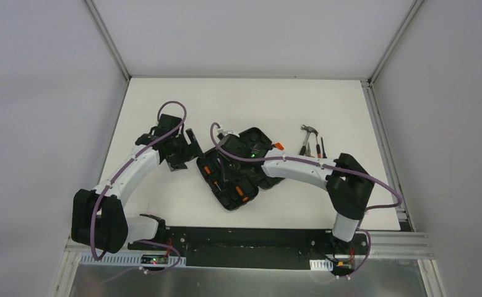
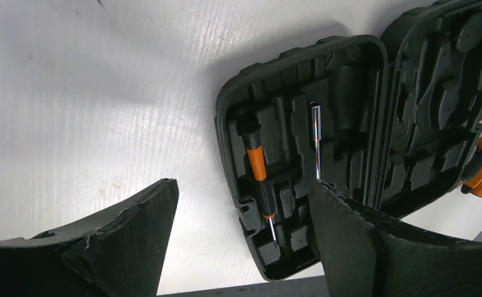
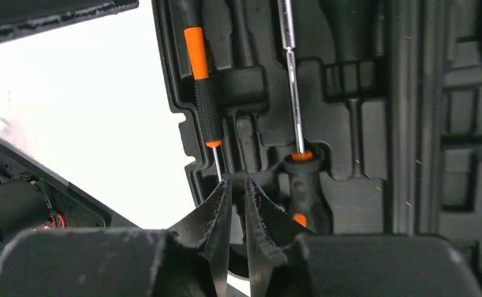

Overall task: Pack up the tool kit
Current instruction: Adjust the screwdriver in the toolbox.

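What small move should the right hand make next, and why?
Probably keep the right hand low over the case and press the screwdriver into its slot: two screwdrivers sit in their slots, the hand holds nothing, and its shut fingers are right over them.

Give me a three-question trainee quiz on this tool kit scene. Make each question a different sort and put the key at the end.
1. True or false: the case lies open on the table.
2. Where is the hammer? A: in a slot of the case. B: on the table, to the right of the case. C: between a gripper's fingers.
3. Fill in: in the right wrist view, ___ screwdrivers lie in the case's slots.

Key: 1 true; 2 B; 3 two.
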Action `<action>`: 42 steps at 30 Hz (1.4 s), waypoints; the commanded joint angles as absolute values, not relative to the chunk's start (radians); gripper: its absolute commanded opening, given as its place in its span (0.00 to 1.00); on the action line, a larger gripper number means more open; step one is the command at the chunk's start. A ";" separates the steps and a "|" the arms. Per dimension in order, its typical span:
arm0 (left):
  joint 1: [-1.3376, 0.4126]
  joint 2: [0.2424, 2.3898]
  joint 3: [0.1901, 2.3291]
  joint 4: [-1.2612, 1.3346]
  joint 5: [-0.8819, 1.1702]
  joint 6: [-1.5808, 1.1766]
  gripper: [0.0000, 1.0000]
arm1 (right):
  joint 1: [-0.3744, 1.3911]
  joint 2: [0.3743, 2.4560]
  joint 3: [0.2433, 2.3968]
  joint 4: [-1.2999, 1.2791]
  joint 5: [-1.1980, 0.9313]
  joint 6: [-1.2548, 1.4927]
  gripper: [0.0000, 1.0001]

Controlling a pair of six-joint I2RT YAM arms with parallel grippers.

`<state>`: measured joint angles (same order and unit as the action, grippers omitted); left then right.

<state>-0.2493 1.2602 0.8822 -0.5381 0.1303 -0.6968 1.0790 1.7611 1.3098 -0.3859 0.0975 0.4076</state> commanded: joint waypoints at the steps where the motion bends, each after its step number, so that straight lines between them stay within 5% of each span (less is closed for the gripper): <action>1: -0.261 1.261 0.849 -0.502 0.161 -0.757 0.77 | 1.089 1.828 1.350 -0.278 0.019 0.437 0.15; 19: -0.314 1.288 0.774 -0.433 0.190 -0.817 0.61 | 1.091 1.915 1.383 -0.245 0.012 0.450 0.11; 42: -0.321 1.281 0.736 -0.388 0.204 -0.834 0.53 | 1.090 1.951 1.432 -0.222 0.070 0.417 0.10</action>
<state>-0.3088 1.2907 0.7528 -0.4007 0.1856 -0.8230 1.0847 1.9442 1.3823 -0.2562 0.0326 0.4328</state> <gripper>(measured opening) 0.549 0.104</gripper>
